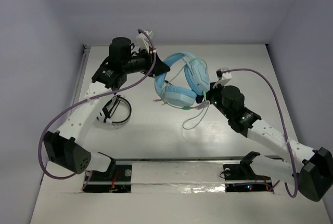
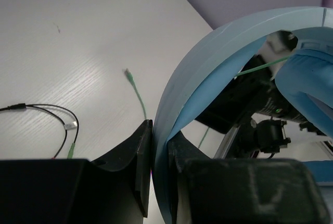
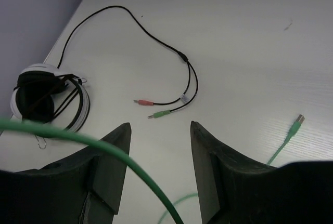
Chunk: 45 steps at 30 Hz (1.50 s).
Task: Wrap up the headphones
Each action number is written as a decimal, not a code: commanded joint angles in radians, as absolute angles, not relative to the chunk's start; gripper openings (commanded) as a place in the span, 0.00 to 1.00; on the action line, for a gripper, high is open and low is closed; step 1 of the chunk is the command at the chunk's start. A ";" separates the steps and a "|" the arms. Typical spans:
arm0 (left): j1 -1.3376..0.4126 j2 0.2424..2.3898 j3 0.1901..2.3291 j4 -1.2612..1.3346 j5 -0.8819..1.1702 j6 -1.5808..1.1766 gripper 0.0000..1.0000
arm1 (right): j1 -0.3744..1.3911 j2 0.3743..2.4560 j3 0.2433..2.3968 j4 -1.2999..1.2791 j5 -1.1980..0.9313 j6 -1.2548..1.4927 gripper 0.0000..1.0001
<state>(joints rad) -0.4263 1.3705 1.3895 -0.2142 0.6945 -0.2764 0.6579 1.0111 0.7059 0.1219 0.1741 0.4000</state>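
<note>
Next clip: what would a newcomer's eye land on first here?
The light blue headphones, held up over mid-table with the left gripper shut on their band. Next, their pale green cable trailing across the open right gripper, and the black-and-white headphones lying farther left.

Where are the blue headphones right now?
In the top view the headphones are mid-table toward the back, between the two arms, their band clamped in the left arm's fingers. The black-and-white headphones lie to their left.
</note>
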 commanded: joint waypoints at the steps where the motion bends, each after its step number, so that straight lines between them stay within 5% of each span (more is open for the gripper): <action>1: -0.404 1.309 1.503 -0.155 0.695 -0.377 0.00 | 0.626 1.049 0.657 0.319 0.051 0.429 0.56; 13: -0.374 1.348 1.675 -0.172 0.640 -0.469 0.00 | 0.626 1.227 0.589 0.621 -0.132 0.474 0.60; 45: -0.374 1.391 1.812 -0.233 0.643 -0.594 0.00 | 0.626 1.758 0.787 0.977 0.057 0.325 0.63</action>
